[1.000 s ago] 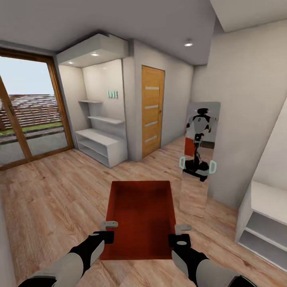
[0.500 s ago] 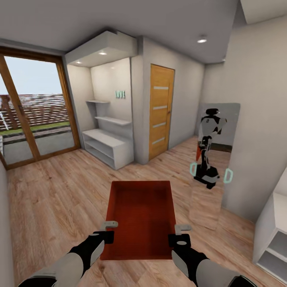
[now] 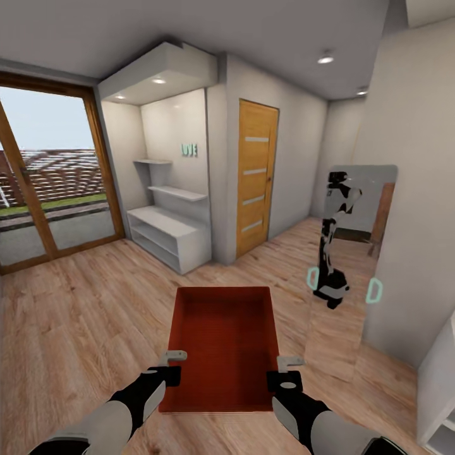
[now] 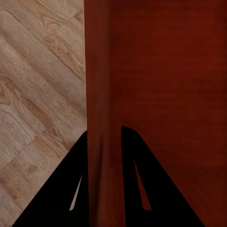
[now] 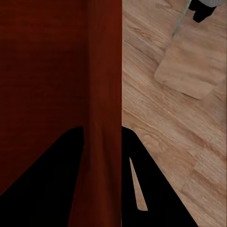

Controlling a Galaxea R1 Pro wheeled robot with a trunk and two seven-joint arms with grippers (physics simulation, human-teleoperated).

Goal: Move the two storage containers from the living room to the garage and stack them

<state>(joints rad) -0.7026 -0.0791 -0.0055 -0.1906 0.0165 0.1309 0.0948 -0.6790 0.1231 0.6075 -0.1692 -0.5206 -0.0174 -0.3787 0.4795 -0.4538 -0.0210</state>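
Container [image 3: 224, 344] one rides clamped by its side walls between our left tool [image 3: 172, 365] and right tool [image 3: 284, 371], short of the wooden door [image 3: 256, 175], garage stacking undone.

The storage container [image 3: 224, 344] sits between the left gripper [image 3: 172, 365] and the right gripper [image 3: 285, 371], one at each side wall, above the wood-plank floor [image 3: 82, 316]. Beyond it stand a shelf unit [image 3: 167, 234] and a door [image 3: 256, 177] — glass doors [image 3: 50, 183] to the left, a mirror [image 3: 344, 265] to the right.
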